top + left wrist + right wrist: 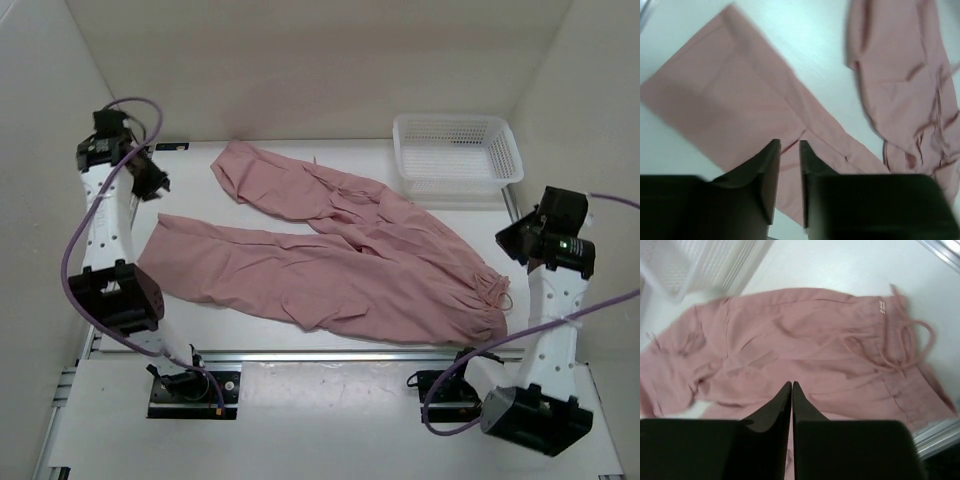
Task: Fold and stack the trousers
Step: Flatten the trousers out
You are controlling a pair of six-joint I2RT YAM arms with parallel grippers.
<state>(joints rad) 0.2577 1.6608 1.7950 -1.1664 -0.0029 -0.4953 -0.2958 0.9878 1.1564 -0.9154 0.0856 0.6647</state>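
The trousers (350, 265) lie spread on the tabletop (240, 325), their long axis running from one claw to the other. The gathered waist sits just beside the right claw (517, 240), and the two leg hems splay either side of the left claw (152, 182). The left claw's fingers stand slightly apart, gripping nothing. The right claw's fingers are all but together, also empty. Each arm looks best placed for its own end.

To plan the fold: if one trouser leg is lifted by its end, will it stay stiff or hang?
Probably hang: the trousers lie flat and wrinkled, so they look thin and floppy. They seem light, likely bunching when pushed. The loose waist cord may dangle.
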